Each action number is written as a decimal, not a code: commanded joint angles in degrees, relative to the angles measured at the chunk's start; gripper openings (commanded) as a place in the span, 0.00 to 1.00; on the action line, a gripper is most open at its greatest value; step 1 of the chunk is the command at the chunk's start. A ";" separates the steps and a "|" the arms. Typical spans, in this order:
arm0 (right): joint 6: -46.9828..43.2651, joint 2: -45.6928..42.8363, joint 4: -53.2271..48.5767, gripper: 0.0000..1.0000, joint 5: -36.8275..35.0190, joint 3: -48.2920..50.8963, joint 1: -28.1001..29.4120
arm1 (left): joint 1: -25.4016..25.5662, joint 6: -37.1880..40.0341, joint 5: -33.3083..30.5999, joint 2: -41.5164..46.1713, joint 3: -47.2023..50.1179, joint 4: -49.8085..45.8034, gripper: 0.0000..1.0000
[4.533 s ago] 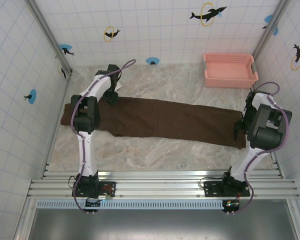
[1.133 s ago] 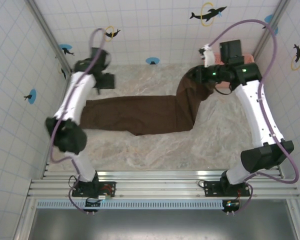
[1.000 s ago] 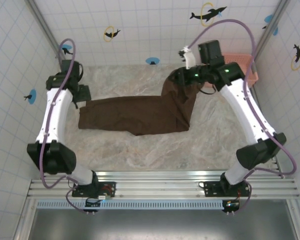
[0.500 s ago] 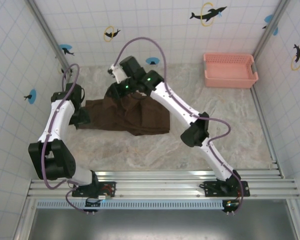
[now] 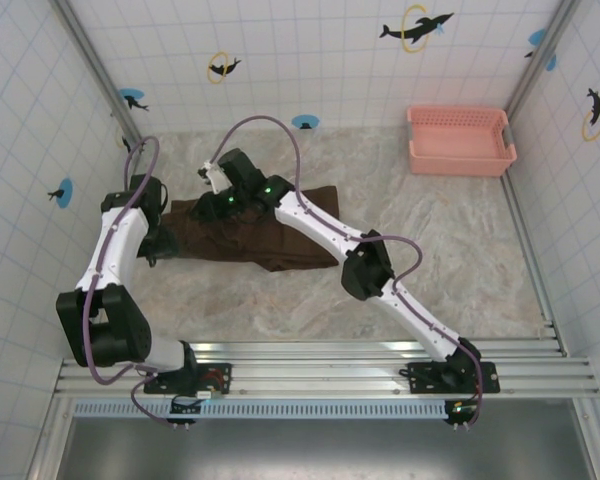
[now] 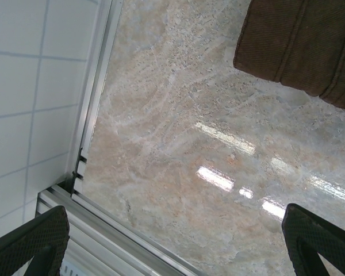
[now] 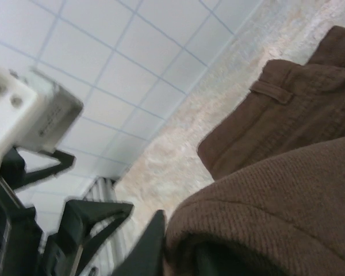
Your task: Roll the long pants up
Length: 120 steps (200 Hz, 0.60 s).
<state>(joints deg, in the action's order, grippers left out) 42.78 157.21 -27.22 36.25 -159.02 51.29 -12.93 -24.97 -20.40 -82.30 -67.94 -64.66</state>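
Top external view, brown pants [image 5: 280, 240] folded double, right claw [image 5: 214, 204] pinching them, left claw [image 5: 160, 245] spread.

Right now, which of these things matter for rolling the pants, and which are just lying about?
Part of the job: brown pants; right gripper, shut on them; left gripper, open beside them.
Just lying about: pink basket; dolphin stickers on the walls.

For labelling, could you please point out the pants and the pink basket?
pants [image 5: 250, 240]: top external view, middle of the brown cloth.
pink basket [image 5: 460, 165]: top external view, on its near wall.
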 commanded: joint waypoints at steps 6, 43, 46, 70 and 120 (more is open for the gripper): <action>8.83 4.51 17.01 0.51 2.35 -1.48 1.15 | -0.79 1.54 -2.02 0.52 0.23 -0.96 0.97; 15.22 5.45 29.59 0.67 -1.27 -2.66 -1.21 | -0.99 0.10 -2.94 0.55 0.21 -1.76 0.97; 15.16 5.00 29.49 0.68 -1.41 -2.64 -1.77 | -1.04 0.02 -3.05 0.56 0.11 -1.78 0.97; 7.47 -1.78 20.05 0.69 -0.98 -2.48 -6.96 | -1.02 -0.41 -3.71 1.09 -1.32 -2.13 0.97; -17.49 -18.17 -16.43 0.64 -5.03 6.87 -14.36 | 0.98 -3.99 0.00 2.23 -3.77 -1.53 0.97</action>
<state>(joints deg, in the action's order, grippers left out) 39.16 151.24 -26.83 33.93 -156.57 39.29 -13.34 -25.82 -21.58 -82.04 -69.47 -65.47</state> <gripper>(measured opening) 0.660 0.974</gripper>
